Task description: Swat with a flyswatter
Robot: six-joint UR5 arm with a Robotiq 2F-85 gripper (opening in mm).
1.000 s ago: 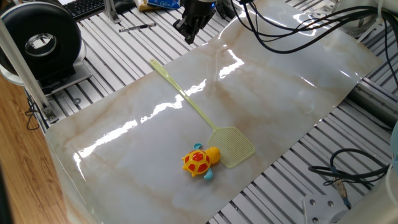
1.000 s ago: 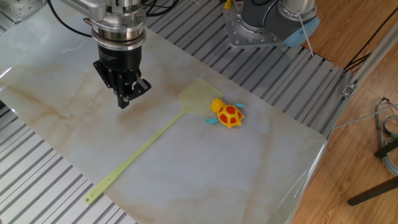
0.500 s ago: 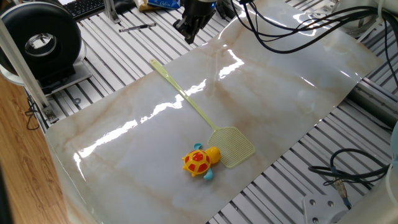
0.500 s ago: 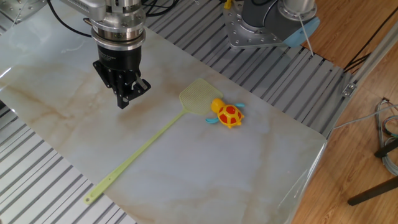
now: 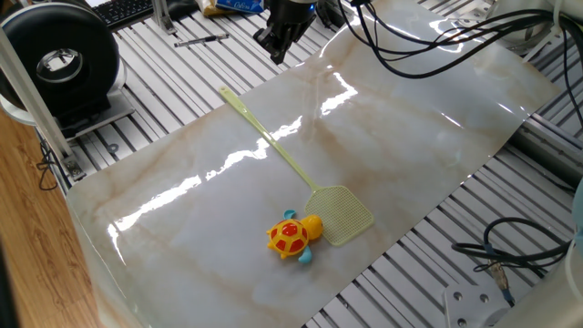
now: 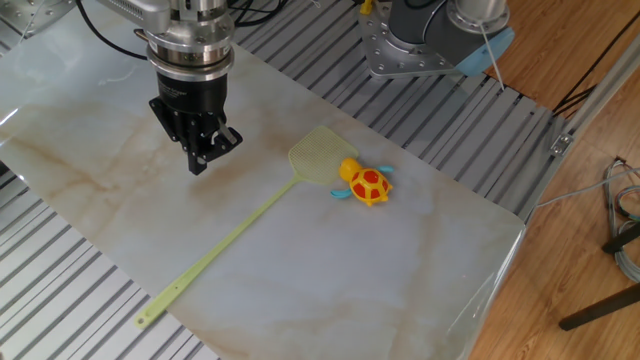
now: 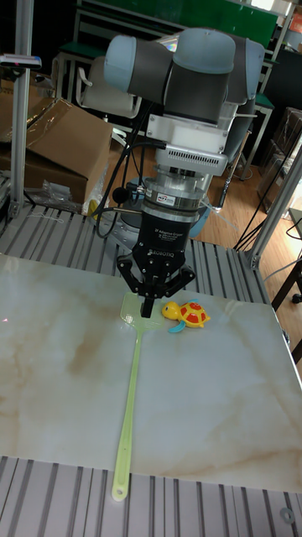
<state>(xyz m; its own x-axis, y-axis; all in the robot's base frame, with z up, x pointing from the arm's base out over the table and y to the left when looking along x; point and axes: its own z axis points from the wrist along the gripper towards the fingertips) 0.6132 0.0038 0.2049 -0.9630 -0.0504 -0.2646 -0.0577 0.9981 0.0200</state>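
Observation:
The pale yellow-green flyswatter (image 5: 339,215) lies flat on the marble-patterned tabletop, its mesh head touching a small orange-and-yellow turtle toy (image 5: 293,237). In the other fixed view the flyswatter (image 6: 232,234) runs diagonally from the head beside the turtle toy (image 6: 366,184) to the handle end near the front-left edge. My gripper (image 6: 198,164) hangs above the table to the left of the head, fingers together, holding nothing. In the tall view my gripper (image 7: 147,308) covers part of the flyswatter (image 7: 130,403) head; the turtle toy (image 7: 191,315) sits just to its right.
The marble sheet (image 5: 182,228) lies on a ribbed aluminium table (image 5: 428,264). A black round device (image 5: 59,59) and a keyboard stand at the far left, with loose cables (image 5: 510,251) at the right. The arm's base (image 6: 430,35) is behind the sheet.

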